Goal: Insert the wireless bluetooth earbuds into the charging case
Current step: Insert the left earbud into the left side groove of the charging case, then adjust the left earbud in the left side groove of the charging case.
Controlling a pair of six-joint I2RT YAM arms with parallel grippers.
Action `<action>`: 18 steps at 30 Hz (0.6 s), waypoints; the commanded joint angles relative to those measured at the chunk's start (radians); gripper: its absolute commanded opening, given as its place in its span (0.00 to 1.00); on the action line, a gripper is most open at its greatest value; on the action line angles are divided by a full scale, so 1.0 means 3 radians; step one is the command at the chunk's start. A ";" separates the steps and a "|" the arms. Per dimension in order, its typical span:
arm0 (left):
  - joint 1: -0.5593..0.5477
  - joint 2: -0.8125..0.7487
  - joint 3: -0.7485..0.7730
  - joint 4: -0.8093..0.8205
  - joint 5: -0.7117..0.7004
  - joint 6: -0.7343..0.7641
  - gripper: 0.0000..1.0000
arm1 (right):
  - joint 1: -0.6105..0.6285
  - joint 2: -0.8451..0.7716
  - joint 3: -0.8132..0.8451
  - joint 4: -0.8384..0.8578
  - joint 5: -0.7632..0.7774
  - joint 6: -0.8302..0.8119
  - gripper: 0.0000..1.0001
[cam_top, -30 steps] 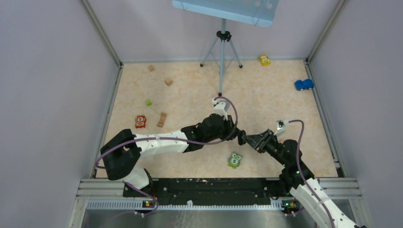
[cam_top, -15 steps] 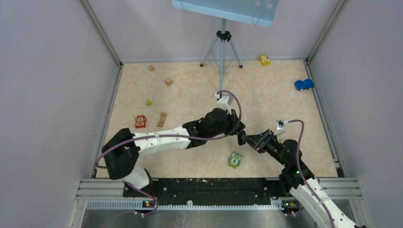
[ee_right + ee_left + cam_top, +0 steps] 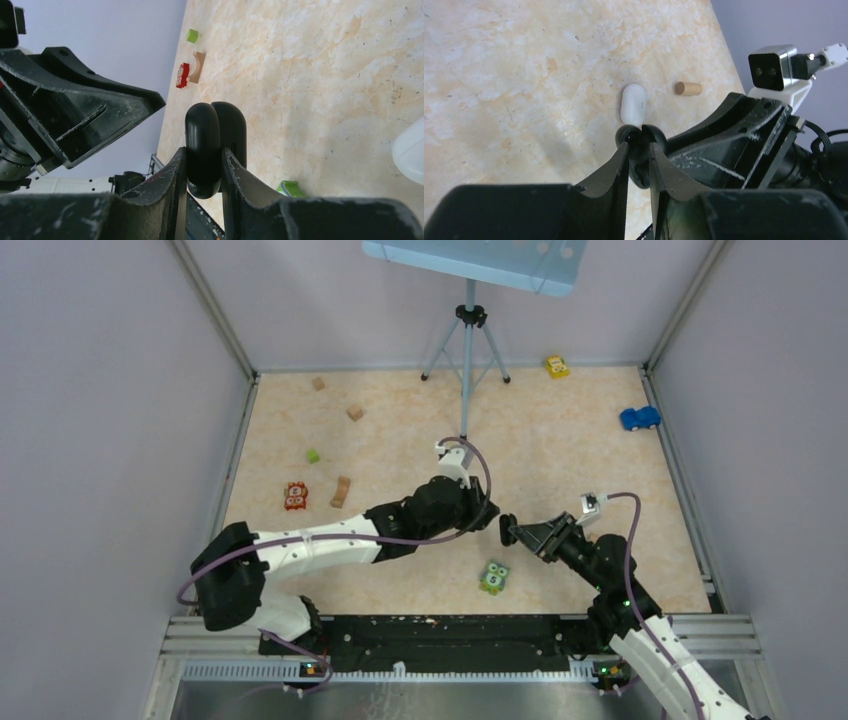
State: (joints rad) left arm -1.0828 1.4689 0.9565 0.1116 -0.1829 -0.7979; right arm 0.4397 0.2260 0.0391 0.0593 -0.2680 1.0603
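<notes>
Over the marbled surface [image 3: 400, 440], the right tool [image 3: 204, 152] was recorded clamped on the black charging case [image 3: 202, 127], the white case [image 3: 633, 104] was noted lying just beyond the left tool [image 3: 640, 146], which was slightly open and empty.

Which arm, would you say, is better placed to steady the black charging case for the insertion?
Right, I think: the right gripper is clamped on the black charging case, and the left gripper points at it from close by.
</notes>
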 commanded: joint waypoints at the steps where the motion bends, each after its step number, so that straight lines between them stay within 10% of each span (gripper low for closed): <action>1: -0.0021 -0.0372 -0.0234 0.0225 0.0041 0.0317 0.28 | -0.0013 -0.0035 0.0028 0.0109 -0.0037 0.0008 0.05; 11: -0.0021 -0.0324 0.0175 -0.0495 0.0952 0.1843 0.59 | -0.0012 -0.0011 0.0141 -0.0023 -0.0174 0.0010 0.05; 18: -0.0017 -0.0678 0.0043 -0.0560 0.0882 0.1923 0.45 | -0.0012 -0.0012 0.0227 -0.0131 -0.0258 0.0024 0.05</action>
State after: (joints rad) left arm -1.0859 1.3533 0.9668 -0.0555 0.0856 -0.2741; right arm 0.4397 0.2245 0.0414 0.0181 -0.3168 1.0599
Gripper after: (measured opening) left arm 0.464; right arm 0.250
